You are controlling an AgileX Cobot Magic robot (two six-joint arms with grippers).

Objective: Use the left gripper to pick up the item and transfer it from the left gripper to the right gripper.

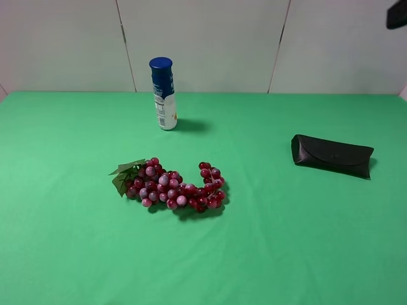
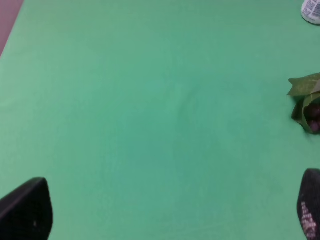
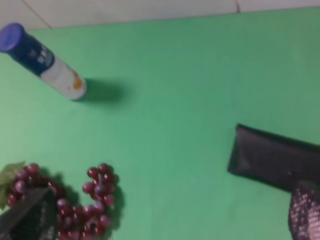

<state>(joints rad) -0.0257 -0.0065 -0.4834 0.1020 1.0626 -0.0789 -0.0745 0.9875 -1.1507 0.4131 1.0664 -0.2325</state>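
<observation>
The item, a black glasses case (image 1: 332, 155), lies flat on the green cloth at the right, with its flap side facing up. It also shows in the right wrist view (image 3: 270, 157), beside one fingertip (image 3: 304, 212). My right gripper (image 3: 165, 220) is open and empty above the cloth, with the case near one finger and the grapes near the other. My left gripper (image 2: 167, 220) is open wide and empty over bare green cloth at the left, far from the case. Neither gripper shows in the exterior high view.
A red grape bunch with green leaves (image 1: 172, 185) lies in the middle of the cloth. A blue-capped white-and-blue bottle (image 1: 163, 94) stands at the back. A dark part (image 1: 397, 14) shows at the top right corner. White wall panels stand behind the table.
</observation>
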